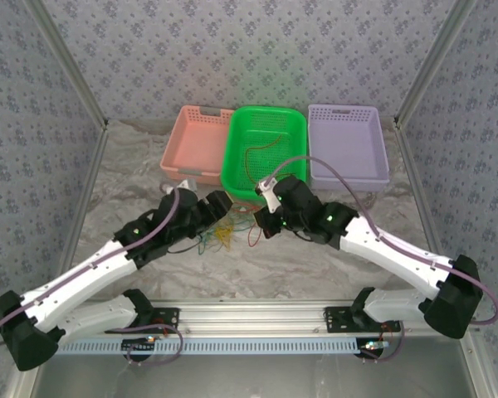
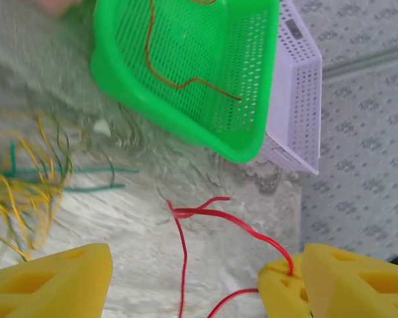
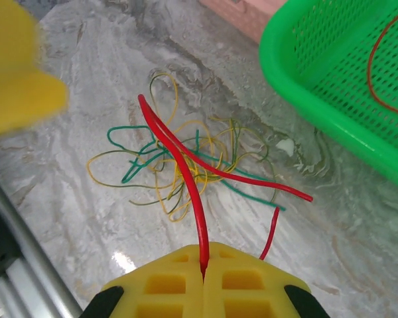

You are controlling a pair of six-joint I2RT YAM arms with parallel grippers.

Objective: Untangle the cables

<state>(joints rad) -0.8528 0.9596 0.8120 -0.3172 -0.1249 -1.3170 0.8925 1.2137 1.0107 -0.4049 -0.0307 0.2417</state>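
3 baskets are lined up at the far side of the table (image 1: 133, 178): a pink basket (image 1: 197, 141) on the left, a green basket (image 1: 232, 157) in the middle, a lavender basket (image 1: 347, 141) on the right, all touching side to side. 1 red-orange wire (image 2: 186, 85) is seen lying bent on the green basket's mesh floor. In front of the green basket, a tangle (image 3: 166, 165) of yellow, green and teal cables is spread on the marble surface. A red cable (image 3: 194, 192) is pinched between the pressed-together fingers of the right gripper (image 3: 203, 265) and is arched up over the tangle. The left gripper (image 2: 205, 278) is held spread wide just beside the tangle, with red cable strands seen between its yellow fingers.
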